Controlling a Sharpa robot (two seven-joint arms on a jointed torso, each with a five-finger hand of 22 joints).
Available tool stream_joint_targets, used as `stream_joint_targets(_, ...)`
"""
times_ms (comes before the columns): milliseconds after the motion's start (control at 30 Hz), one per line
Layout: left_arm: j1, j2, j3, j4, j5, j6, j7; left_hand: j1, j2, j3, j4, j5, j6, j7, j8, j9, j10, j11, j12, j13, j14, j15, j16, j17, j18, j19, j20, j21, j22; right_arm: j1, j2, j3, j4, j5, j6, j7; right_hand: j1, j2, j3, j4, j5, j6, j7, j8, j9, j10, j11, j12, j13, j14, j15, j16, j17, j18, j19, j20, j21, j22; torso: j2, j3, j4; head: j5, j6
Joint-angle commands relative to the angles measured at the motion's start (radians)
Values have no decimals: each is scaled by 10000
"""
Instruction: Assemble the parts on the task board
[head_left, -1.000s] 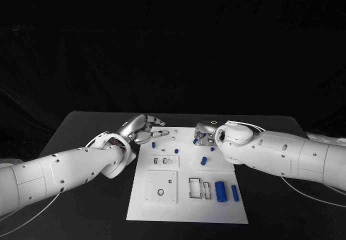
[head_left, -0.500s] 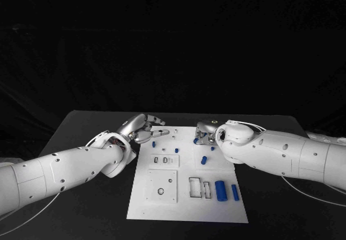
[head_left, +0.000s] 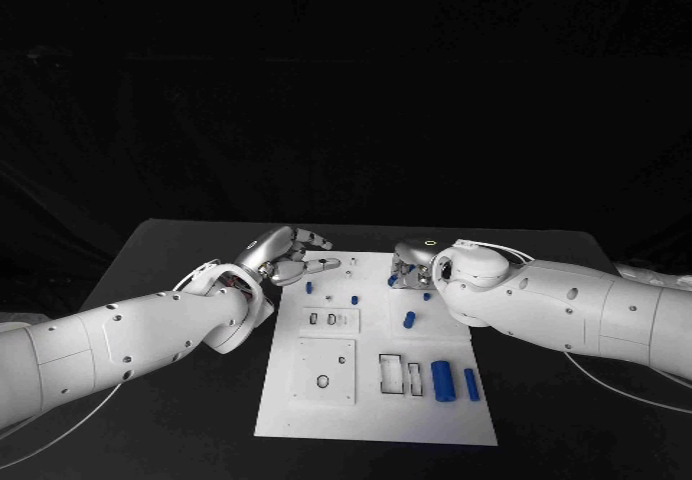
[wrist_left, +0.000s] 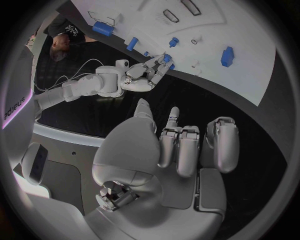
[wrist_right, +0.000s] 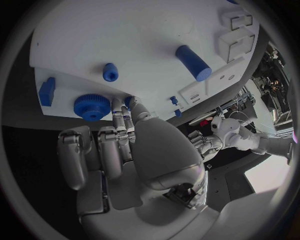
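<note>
White task board (head_left: 289, 420) on black table (head_left: 173, 250)

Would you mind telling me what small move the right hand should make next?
Probably close its fingertips on the blue knob. The right hand sits at the board's far edge, fingers reaching beside the knob, apparently not yet gripping it.

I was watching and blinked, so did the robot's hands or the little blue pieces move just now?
Almost nothing changed. The left hand hovers at the task board's far left corner and the right hand stays at its far edge by a blue part, as before. The loose blue parts, like the two cylinders near the front right, lie where they were. Nothing was picked up or let go.
</note>
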Motion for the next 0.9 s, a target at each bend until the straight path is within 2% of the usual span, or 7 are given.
stream_joint_targets(33, 4, 24, 5, 4, -38, 45, 122, 99, 33, -72, -7, 43, 59, 0, 28, 15, 482, -3, -54, 1621, 1057, 46, 26, 2632, 91, -92, -12, -40, 1199, -14, 21, -4, -14, -110, 102, 81, -59, -53, 16, 50, -23, -40, 47, -56, -16, 0, 66, -42, -14, 1043, -35, 41, 2632, -68, 1046, -46, 45, 2634, -5, 2, -9, 0, -35)
stream_joint_targets(267, 4, 27, 5, -7, -39, 38, 110, 99, 33, -72, -7, 43, 59, 0, 28, 15, 482, -3, -54, 1621, 1057, 46, 26, 2632, 91, -92, -12, -40, 1199, -15, 29, -4, -16, -81, 55, 128, -72, -73, 15, 58, -23, -82, 67, -68, -23, -4, 81, -43, -12, 1043, -21, 41, 2632, -68, 1046, -37, 45, 2634, 3, 8, -7, 21, 12)
stream_joint_targets(333, 4, 26, 5, -4, -39, 37, 111, 98, 34, -77, -8, 43, 61, -2, 32, 17, 476, -4, -59, 1611, 1057, 45, 26, 2632, 91, -94, -12, -42, 1197, -15, 33, -4, -18, -61, 34, 146, -73, -65, 22, 63, -22, -85, 61, -66, -22, 0, 83, -41, -11, 1043, -18, 41, 2632, -68, 1046, -34, 45, 2634, 2, 6, -6, 41, -7)
stream_joint_targets(433, 4, 29, 5, -2, -39, 34, 114, 98, 34, -77, -8, 43, 61, -2, 32, 17, 476, -4, -59, 1611, 1057, 45, 26, 2632, 91, -94, -12, -42, 1197, -15, 33, -4, -8, -41, 27, 163, -47, 35, 113, 92, -17, 7, -43, -15, 0, 67, 48, -22, -5, 1043, -27, 41, 2632, -68, 1046, -24, 45, 2634, 4, 9, -10, 59, -14)
stream_joint_targets(500, 4, 33, 4, -3, -39, 32, 115, 98, 34, -77, -8, 43, 61, -2, 32, 17, 476, -4, -59, 1611, 1057, 45, 26, 2632, 91, -94, -12, -42, 1197, -15, 31, -4, -5, -21, 33, 173, -33, 127, 199, 136, -17, 139, -126, 29, 22, 157, -44, -7, -4, 1043, -96, 41, 2632, -68, 1046, -55, 45, 2634, 4, 6, -1, 46, -20)
stream_joint_targets(667, 4, 35, 4, -1, -39, 31, 110, 98, 34, -77, -8, 43, 61, -2, 32, 17, 476, -4, -59, 1611, 1057, 45, 26, 2632, 91, -94, -12, -42, 1197, -15, 23, -4, 2, 11, -7, 203, 38, 375, 482, 268, 3, 419, -335, 79, 49, 368, -301, -15, -13, 1043, -416, 41, 2632, -68, 1046, -334, 45, 2634, 5, 5, -9, 39, -18)
stream_joint_targets(900, 4, 31, 4, -4, -39, 30, 106, 99, 40, -81, -9, 45, 63, -3, 38, 19, 469, -6, -65, 1599, 1057, 43, 26, 2632, 97, -116, -13, -52, 1180, -16, 13, -4, 16, 24, -129, 283, 181, 487, 763, 284, 43, 619, -487, 103, 67, 500, -418, -35, -18, 1043, -584, 41, 2632, -68, 1046, -518, 45, 2634, 3, 5, -7, 47, -30)
